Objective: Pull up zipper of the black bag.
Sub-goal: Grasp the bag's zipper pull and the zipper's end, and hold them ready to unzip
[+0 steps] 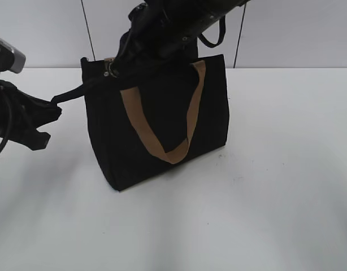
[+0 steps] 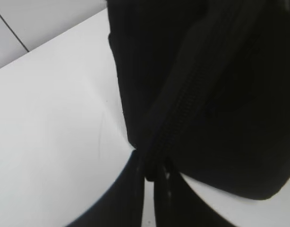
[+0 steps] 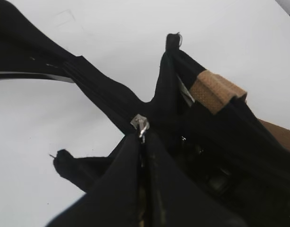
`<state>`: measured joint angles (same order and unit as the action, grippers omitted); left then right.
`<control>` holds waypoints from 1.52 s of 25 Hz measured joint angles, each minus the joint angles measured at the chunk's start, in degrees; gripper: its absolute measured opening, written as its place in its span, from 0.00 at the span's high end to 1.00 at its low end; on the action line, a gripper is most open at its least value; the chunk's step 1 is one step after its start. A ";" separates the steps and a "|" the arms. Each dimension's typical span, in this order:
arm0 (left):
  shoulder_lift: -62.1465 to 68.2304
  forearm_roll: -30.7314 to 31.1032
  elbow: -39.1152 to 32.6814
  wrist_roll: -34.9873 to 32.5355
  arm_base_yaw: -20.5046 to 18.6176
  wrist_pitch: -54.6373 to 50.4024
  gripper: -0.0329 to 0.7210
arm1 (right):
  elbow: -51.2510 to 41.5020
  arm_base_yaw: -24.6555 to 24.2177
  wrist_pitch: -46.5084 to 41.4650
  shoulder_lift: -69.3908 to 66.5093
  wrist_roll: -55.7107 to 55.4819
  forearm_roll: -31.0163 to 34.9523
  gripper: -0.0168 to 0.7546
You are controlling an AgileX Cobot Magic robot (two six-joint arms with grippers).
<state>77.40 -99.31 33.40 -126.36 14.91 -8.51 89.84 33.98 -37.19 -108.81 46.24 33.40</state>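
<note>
The black bag [image 1: 162, 124] stands upright on the white table, a tan handle [image 1: 182, 121] hanging down its front. My left gripper [image 1: 53, 103] is shut on the black end tab of the zip track at the bag's left top corner and holds it taut; in the left wrist view the jaws [image 2: 152, 176] pinch the end of the track [image 2: 180, 113]. My right gripper [image 1: 112, 69] is over the bag's top left. In the right wrist view its jaws [image 3: 143, 138] are shut on the silvery zipper pull [image 3: 140, 124]. The bag mouth [image 3: 216, 165] gapes open behind it.
The white table [image 1: 264, 203] runs around the bag. A light wall with thin dark cables [image 1: 89, 34] stands behind it. The second tan handle [image 3: 213, 90] lies at the bag's rim. The right arm [image 1: 185, 17] reaches in from above the bag.
</note>
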 joint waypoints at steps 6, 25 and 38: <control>0.05 0.00 -0.29 0.00 -0.12 4.70 0.94 | 0.00 -2.05 -0.31 0.39 -1.97 -0.57 0.98; 0.05 0.00 -0.29 0.00 -0.12 6.21 0.94 | 0.00 -13.57 -1.08 0.74 -3.10 -3.98 0.98; -0.45 0.00 -0.29 0.00 -0.31 3.65 0.81 | -0.07 -16.65 -4.52 2.33 -3.10 -3.67 0.71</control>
<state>76.95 -99.31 33.11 -126.36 14.61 -4.86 89.77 17.33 -41.71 -106.48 43.15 29.73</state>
